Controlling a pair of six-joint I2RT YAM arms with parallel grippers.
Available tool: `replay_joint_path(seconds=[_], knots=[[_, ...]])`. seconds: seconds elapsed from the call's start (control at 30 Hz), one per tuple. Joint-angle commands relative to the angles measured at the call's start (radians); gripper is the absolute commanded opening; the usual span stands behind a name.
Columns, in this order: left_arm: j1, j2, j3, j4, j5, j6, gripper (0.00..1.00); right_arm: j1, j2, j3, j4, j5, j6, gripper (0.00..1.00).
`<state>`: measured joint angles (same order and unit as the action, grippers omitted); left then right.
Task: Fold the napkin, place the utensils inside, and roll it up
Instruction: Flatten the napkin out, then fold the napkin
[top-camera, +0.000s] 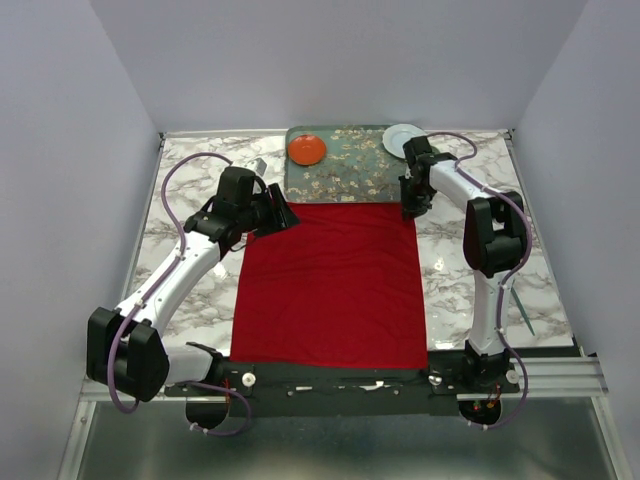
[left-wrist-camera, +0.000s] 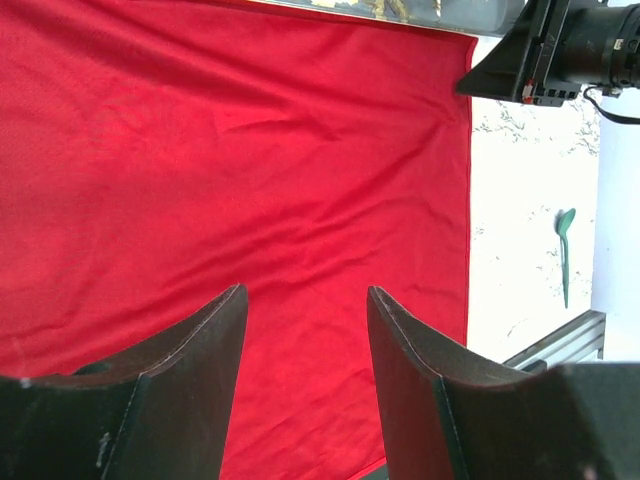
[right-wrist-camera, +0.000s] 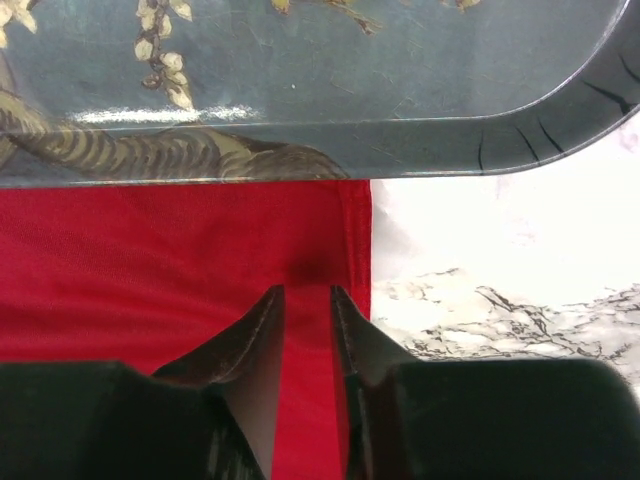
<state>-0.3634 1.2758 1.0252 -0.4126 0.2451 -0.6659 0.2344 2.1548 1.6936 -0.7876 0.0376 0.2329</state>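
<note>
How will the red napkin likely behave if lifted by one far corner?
Probably floppy: the napkin lies flat with soft creases, so it should drape and sag. Likely light, and it may slide on the glossy marble table.

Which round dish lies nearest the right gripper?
The pale round dish, at the blossom-patterned tray's right end; the orange-red round plate sits at its left end.

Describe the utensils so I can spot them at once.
Start at the red napkin spread mid-table. On the bare marble to its right, beyond the right arm, lie the utensils. They show as a slim, straight teal-green sliver, unlike the round plates at the far edge.
</note>
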Motion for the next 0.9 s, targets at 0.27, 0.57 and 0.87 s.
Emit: replay_joint_path(seconds=[0.27,0.57,0.87], knots=[[-0.051,0.003,-0.051,0.05,0.068,0.019,0.66,0.054,-0.513,-0.513,0.107,-0.033,0.11,0.65],[-0.15,0.079,-0.071,0.164,0.091,-0.038,0.66,0.311,-0.884,-0.905,-0.016,-0.125,0.388,0.67],[-0.152,0.077,-0.048,0.15,0.085,-0.017,0.66,0.474,-1.058,-1.093,-0.144,-0.104,0.603,0.65]])
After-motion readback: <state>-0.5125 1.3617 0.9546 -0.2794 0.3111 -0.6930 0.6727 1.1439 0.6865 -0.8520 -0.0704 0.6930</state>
